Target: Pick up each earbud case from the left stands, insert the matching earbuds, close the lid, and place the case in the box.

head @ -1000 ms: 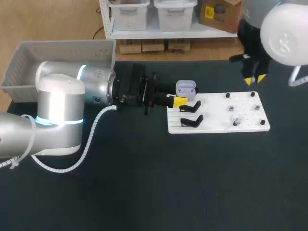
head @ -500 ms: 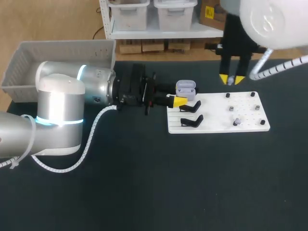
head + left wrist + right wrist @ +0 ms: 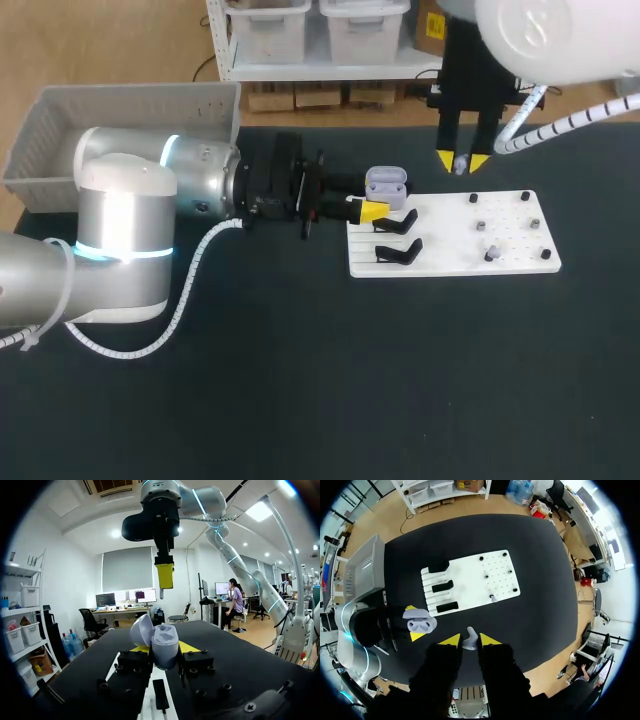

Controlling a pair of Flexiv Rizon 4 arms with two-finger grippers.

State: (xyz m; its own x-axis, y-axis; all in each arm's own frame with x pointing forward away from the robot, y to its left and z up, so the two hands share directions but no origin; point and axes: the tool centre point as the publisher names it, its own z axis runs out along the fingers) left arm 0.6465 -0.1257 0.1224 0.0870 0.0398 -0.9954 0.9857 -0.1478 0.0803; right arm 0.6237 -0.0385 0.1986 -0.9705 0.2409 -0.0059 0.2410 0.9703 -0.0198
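Note:
My left gripper [image 3: 378, 199] is shut on the open lavender earbud case [image 3: 385, 184] at the left edge of the white board [image 3: 455, 238]. In the left wrist view the case [image 3: 162, 649] sits between the yellow tips with its lid tipped back. My right gripper [image 3: 460, 160] hangs above the table just behind the board, to the right of the case, shut on a small grey earbud [image 3: 459, 166]. The right wrist view shows that earbud [image 3: 470, 641] pinched between the tips, with the case [image 3: 419, 623] below and to one side. Another earbud [image 3: 490, 254] sits on the board.
Three black stands [image 3: 397, 236] stand empty on the board's left part, and small black pegs dot its right part. A grey basket [image 3: 120, 125] sits at the table's far left corner, behind my left arm.
My right arm has swung leftward with the earbud, from beyond the board's right end to near the case. The left arm and case have not moved.

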